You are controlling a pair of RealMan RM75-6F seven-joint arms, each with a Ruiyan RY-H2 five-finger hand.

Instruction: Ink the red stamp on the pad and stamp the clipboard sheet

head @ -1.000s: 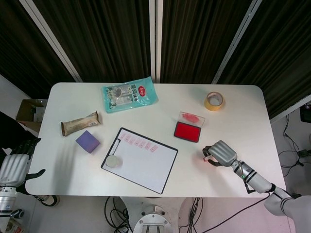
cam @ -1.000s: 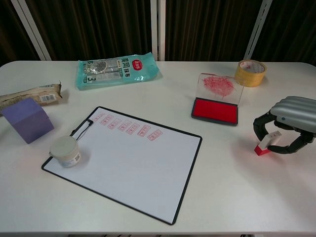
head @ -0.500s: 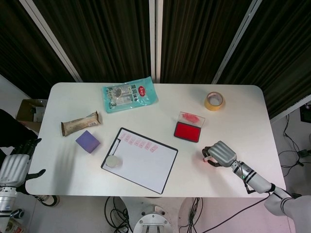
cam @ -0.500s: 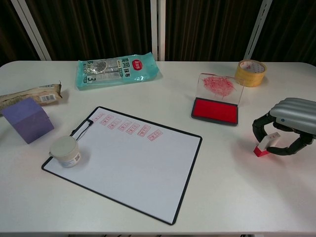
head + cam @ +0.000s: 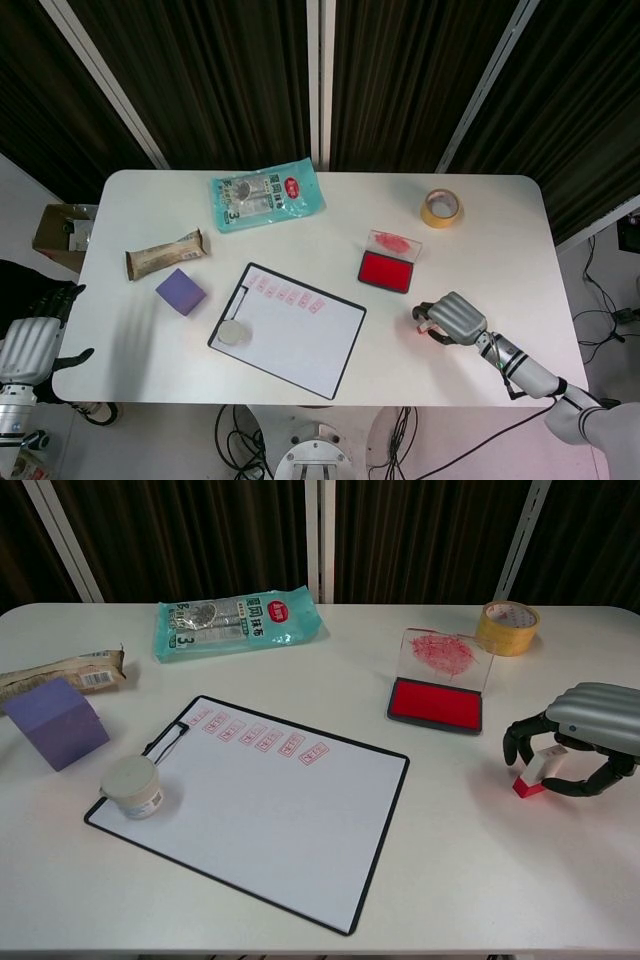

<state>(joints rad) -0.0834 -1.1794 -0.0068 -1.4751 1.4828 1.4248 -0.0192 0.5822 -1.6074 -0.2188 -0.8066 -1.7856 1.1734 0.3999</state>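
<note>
One small red-based white stamp (image 5: 533, 774) standing between my right hand's opening fingers, base on the white worktop (image 5: 470, 860), ready for inking; left hand (image 5: 30, 340) idle, fingers apart.

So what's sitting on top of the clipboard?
A small round white jar stands on the clipboard, near its clip corner. A row of red stamp marks runs along the sheet's top edge. What lies under the jar is covered.

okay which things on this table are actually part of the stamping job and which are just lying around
For the job: red stamp between the right hand's opening fingers; ink pad; clipboard sheet.

Lying about: tape roll, teal packet, snack bar, purple block, small jar on the clipboard.
</note>
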